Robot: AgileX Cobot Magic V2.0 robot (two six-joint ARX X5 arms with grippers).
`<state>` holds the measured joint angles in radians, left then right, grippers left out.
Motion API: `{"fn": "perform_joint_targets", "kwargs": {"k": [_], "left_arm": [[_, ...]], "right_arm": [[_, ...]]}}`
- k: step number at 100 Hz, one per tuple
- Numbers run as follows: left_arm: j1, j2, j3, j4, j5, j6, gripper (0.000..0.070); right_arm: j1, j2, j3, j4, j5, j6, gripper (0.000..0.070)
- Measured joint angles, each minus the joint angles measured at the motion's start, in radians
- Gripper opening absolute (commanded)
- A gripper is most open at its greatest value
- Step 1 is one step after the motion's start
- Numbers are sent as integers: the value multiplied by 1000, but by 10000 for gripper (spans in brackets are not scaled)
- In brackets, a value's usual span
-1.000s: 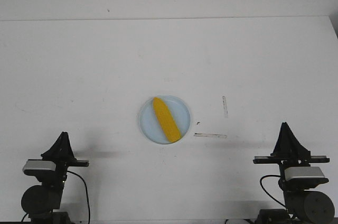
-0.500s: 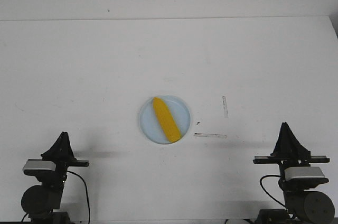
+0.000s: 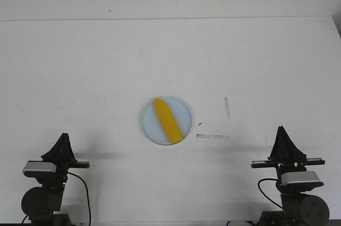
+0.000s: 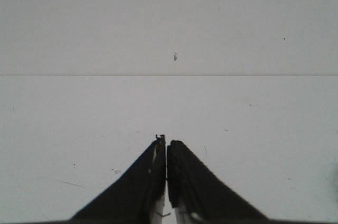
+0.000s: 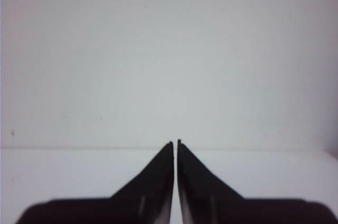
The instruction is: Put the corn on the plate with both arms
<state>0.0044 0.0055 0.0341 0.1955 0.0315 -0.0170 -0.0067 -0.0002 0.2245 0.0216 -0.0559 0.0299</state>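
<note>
- Grippers are sitting at the near table edge: the left gripper point(image 3: 63, 136) at the near left corner, the right gripper point(image 3: 281, 130) at the near right, both well apart from everything else.
- Both are showing fingers pressed together with nothing between them; the left wrist view point(image 4: 166, 140) is showing bare white surface and a sliver of the plate beyond the tips, the right wrist view point(image 5: 175, 142) only bare white surface.
- Arm bases are being cut off by the bottom frame edge.
- Wide bare table point(image 3: 80, 77) is lying open on all sides.
- Corn point(image 3: 167, 120) is lying diagonally on the plate point(image 3: 148, 129), mid-table.
- Faint marks point(image 3: 212, 136) are showing just right of the plate, hard to make out.
</note>
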Motion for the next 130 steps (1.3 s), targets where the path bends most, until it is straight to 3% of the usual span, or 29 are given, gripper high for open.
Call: {"fn": "perform_joint_targets", "kwargs": {"k": [36, 46, 130], "left_arm": [[0, 0, 0, 0, 0, 0, 1], [0, 0, 0, -1, 0, 0, 1], [0, 0, 0, 0, 0, 0, 1]], "right_arm": [[0, 2, -211, 34, 3, 0, 7], [0, 2, -211, -21, 3, 0, 7], [0, 2, -211, -17, 3, 0, 7]]}}
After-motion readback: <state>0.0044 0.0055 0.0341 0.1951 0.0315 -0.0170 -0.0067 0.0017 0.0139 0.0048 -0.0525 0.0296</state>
